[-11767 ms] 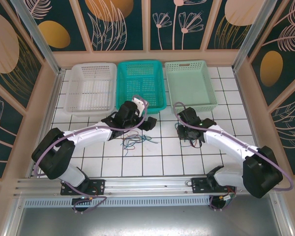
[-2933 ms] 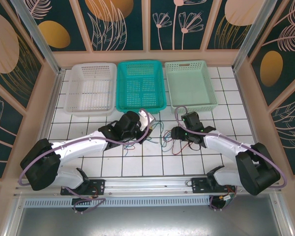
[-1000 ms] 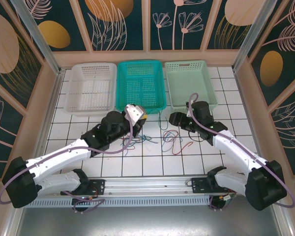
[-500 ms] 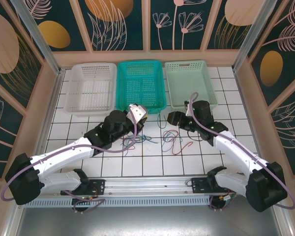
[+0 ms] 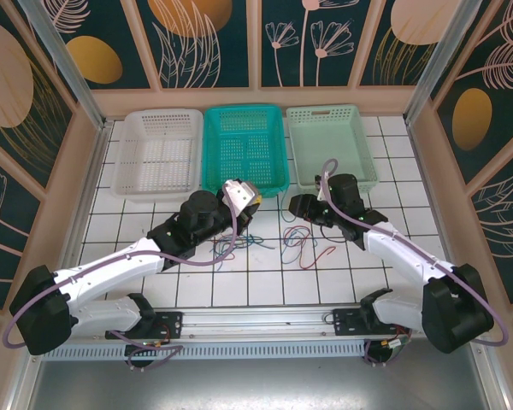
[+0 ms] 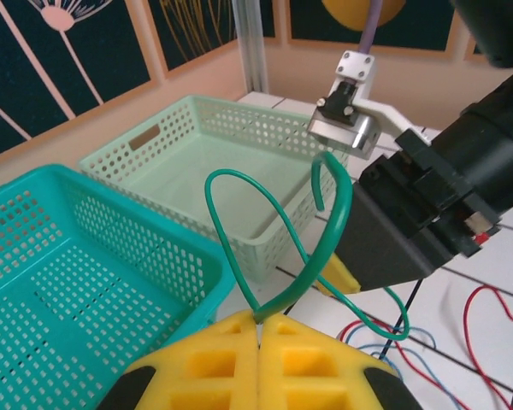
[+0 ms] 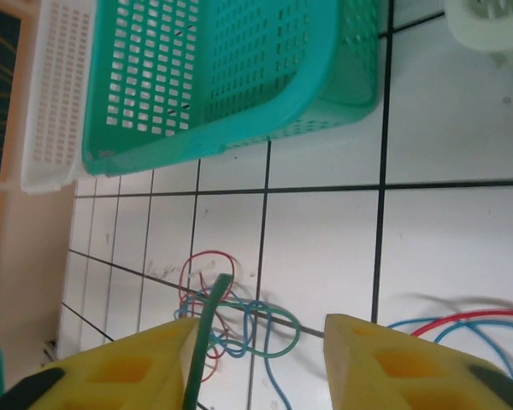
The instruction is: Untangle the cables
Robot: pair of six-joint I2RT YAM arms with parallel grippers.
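Note:
My left gripper [image 6: 258, 323] is shut on a green cable [image 6: 338, 213], which loops up from its yellow fingertips in front of the right gripper's black body [image 6: 427, 213]. In the top view the left gripper [image 5: 255, 205] and the right gripper [image 5: 289, 209] face each other just in front of the teal basket [image 5: 244, 149]. My right gripper [image 7: 256, 359] is open, and the green cable's end [image 7: 207, 329] lies against the inner side of its left pad [image 7: 128, 363]. A tangle of red, blue and green cables [image 7: 235, 312] lies on the tiles below. More red and blue loops [image 5: 303, 248] lie to the right.
Three baskets stand in a row at the back: white [image 5: 156, 154], teal, and mint green [image 5: 332, 145]. The mint basket [image 6: 231, 162] is close behind the held cable. Open white tiles [image 5: 265, 282] stretch toward the arm bases.
The left gripper has risen with the green cable, and the right one has edged slightly leftward. The cables on the tiles have stayed in place.

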